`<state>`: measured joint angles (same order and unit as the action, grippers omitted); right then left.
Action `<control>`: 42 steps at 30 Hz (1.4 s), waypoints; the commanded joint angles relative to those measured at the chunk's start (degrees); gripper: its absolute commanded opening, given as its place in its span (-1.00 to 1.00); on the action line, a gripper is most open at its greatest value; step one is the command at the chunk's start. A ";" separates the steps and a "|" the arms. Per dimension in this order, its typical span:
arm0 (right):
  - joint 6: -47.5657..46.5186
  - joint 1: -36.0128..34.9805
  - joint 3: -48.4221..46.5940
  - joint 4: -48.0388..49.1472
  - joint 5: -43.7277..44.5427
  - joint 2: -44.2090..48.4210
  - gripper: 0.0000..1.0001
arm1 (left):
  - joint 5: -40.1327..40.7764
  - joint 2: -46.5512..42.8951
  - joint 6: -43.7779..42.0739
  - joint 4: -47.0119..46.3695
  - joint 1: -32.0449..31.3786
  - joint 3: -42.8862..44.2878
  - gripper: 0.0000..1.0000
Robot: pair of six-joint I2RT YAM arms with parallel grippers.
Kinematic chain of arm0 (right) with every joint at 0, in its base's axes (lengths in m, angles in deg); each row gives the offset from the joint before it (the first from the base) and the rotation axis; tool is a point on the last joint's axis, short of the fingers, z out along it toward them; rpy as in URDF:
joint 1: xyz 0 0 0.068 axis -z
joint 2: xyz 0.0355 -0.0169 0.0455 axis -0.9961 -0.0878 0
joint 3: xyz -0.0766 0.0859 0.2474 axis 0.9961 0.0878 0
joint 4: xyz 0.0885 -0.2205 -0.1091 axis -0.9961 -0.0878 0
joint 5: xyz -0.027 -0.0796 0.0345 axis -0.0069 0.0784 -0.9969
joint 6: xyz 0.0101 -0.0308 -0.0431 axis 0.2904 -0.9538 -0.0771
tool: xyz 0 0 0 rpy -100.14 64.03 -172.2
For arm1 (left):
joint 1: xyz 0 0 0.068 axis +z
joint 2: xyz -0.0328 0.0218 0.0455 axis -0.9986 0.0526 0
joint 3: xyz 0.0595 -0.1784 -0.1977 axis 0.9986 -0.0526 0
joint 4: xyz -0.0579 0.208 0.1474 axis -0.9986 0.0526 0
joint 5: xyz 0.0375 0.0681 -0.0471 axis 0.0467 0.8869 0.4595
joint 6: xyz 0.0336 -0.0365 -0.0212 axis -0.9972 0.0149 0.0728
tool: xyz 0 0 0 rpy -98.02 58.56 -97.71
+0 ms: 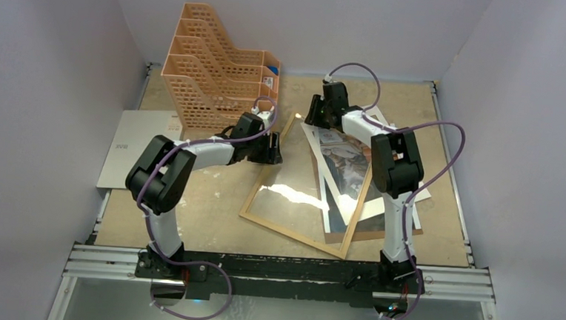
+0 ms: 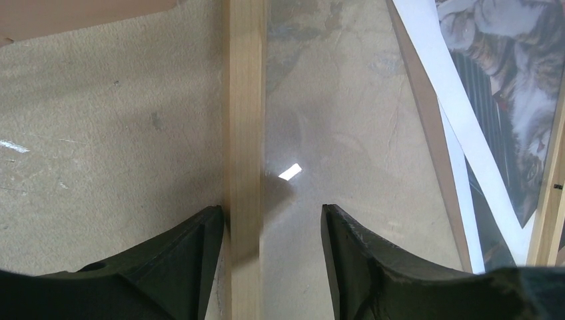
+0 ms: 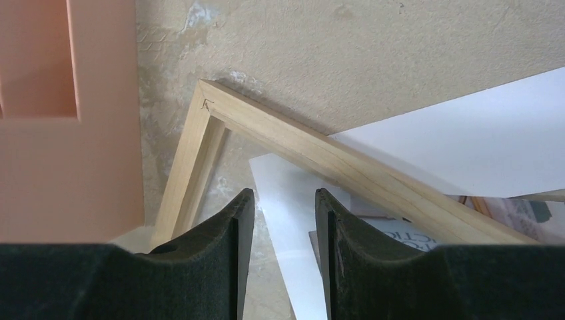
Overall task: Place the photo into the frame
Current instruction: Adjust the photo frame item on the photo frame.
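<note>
The photo (image 1: 343, 160) lies picture-side up on the right half of the frame (image 1: 294, 236), skewed against it. Its cat print shows inside the opening, while its white border runs out past the far and right rails. Both rails cross over the sheet, so it looks to be tucked partly beneath the frame, though I cannot tell for sure whether it sits above or below the glass. Either way it is not squared up in the opening, and the main part of the job looks undone: the print has to be lined up with the rails and seated flat. The frame itself rests flat and tilted on the table (image 1: 187, 221), with other loose sheets under its right side. The left gripper (image 2: 272, 208) straddles the frame's left rail with its jaws parted, one finger just outside the wood and the other over the glass, clamping nothing. The right gripper (image 3: 284, 193) hovers at the frame's far corner, also released, with a gap between its fingers through which the photo's white corner shows. Behind the left arm stands an orange file organizer (image 1: 216, 59).
</note>
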<state>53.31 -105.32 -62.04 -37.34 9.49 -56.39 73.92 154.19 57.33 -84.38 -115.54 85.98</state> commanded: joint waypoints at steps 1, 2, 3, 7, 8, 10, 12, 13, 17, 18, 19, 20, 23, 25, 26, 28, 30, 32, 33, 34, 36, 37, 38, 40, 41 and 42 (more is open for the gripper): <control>-2.83 -0.30 -1.77 -4.16 2.57 -1.59 -0.16 | 0.57 2.27 0.23 6.30 0.72 -2.22 0.19; -3.01 -0.38 -1.46 -4.56 2.55 -1.60 -0.16 | 0.49 2.27 0.24 6.25 0.70 -2.21 0.19; -3.15 -0.31 -1.08 -4.92 1.93 -1.60 -0.17 | 0.48 2.32 0.31 6.17 0.70 -2.26 0.19; -3.21 -0.30 0.02 -6.58 1.43 -1.98 -0.18 | 0.34 2.46 0.41 6.11 0.69 -2.24 0.19; -3.26 -0.32 0.23 -6.84 1.44 -2.15 -0.18 | 0.31 2.48 0.47 6.04 0.69 -2.22 0.20; -3.14 -0.30 0.27 -7.50 0.68 -2.54 -0.18 | 0.07 2.53 0.50 6.10 0.69 -2.28 0.19; -2.79 -0.30 0.16 -7.54 0.08 -2.36 -0.18 | 0.04 2.51 0.50 6.14 0.70 -2.27 0.19; -2.74 -0.31 -0.08 -7.35 -0.18 -2.12 -0.18 | 0.04 2.49 0.42 6.14 0.70 -2.22 0.19; -1.86 -0.29 -1.05 -6.16 -0.84 0.47 -0.17 | 0.04 2.36 0.41 6.23 0.69 -2.29 0.20; -1.78 -0.29 -1.27 -5.74 0.01 1.29 -0.17 | 0.04 2.33 0.41 6.15 0.67 -2.30 0.20; -1.80 -0.29 -1.33 -5.18 1.03 2.36 -0.17 | 0.04 2.27 0.42 6.14 0.69 -2.33 0.20; -1.80 -0.25 -1.20 -4.44 2.09 3.45 -0.16 | 0.05 2.15 0.44 6.14 0.69 -2.29 0.20; -2.08 0.11 -0.84 -3.29 6.69 6.01 -0.13 | 0.09 1.96 0.48 6.14 0.70 -2.26 0.20; -2.15 0.69 -1.55 -4.55 8.98 6.13 -0.09 | 0.04 1.98 0.50 6.03 0.69 -2.26 0.20; -2.35 1.08 -2.13 -5.54 9.58 5.68 -0.08 | 0.04 1.98 0.50 6.05 0.69 -2.28 0.20; -2.83 1.57 -3.46 -7.63 10.15 4.26 -0.06 | 0.04 1.98 0.50 5.98 0.69 -2.31 0.20; -3.51 1.81 -4.14 -8.41 10.20 3.01 -0.03 | 0.05 1.96 0.50 6.05 0.69 -2.31 0.20; -4.07 1.90 -4.57 -8.74 10.16 2.15 0.00 | 0.04 1.98 0.50 6.01 0.69 -2.37 0.20; -4.23 1.90 -4.75 -8.73 9.90 1.58 0.01 | 0.04 2.08 0.50 6.05 0.69 -2.30 0.20; -4.38 1.90 -5.01 -8.83 9.78 0.99 0.01 | -0.04 2.09 0.50 6.03 0.69 -2.34 0.20; -4.56 1.86 -5.62 -8.89 9.76 0.09 0.02 | -0.22 2.21 0.50 6.05 0.69 -2.34 0.20; -4.65 1.90 -5.96 -9.03 9.79 -0.35 0.02 | -0.24 2.32 0.50 6.05 0.69 -2.31 0.20; -4.83 1.96 -6.23 -9.19 9.71 -0.71 0.02 | -0.23 2.31 0.50 6.03 0.69 -2.29 0.20; -5.15 1.97 -6.69 -9.56 9.18 -1.31 0.02 | -0.25 2.38 0.50 6.06 0.69 -2.25 0.21; -5.39 1.99 -6.80 -9.87 8.73 -1.44 0.01 | -0.31 2.39 0.50 6.06 0.74 -2.22 0.21; -5.52 1.95 -6.84 -10.41 8.08 -1.55 0.00 | -0.31 2.41 0.50 6.05 0.70 -2.09 0.21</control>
<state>49.28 -103.18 -66.85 -45.12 18.34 -57.04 73.20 154.21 57.53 -84.53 -115.43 85.98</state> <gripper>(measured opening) 0.506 0.599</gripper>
